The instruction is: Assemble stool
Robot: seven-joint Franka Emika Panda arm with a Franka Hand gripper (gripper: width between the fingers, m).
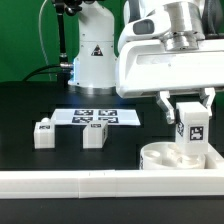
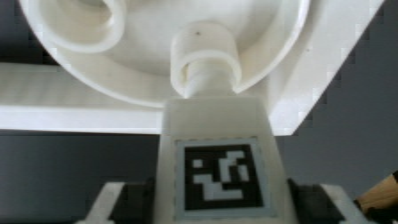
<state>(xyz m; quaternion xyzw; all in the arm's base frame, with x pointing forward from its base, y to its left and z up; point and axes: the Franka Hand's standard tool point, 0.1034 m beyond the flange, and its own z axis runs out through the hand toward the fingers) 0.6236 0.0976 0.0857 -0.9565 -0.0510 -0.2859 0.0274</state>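
1. Exterior view: my hand clenched one leg upright over the seat at the exterior view's right; two loose legs stood apart on the bench.
2. Wrist view: the tagged leg sat between my fingers, its peg meeting the seat.

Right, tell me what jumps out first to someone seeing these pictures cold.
The gripper at the exterior view's right stands out first: it is shut on a tagged leg, held upright over the round seat. The wrist view shows that leg's peg end right at the seat. Next come two spare legs on the black table, one loose leg and another loose leg, just in front of the marker board.
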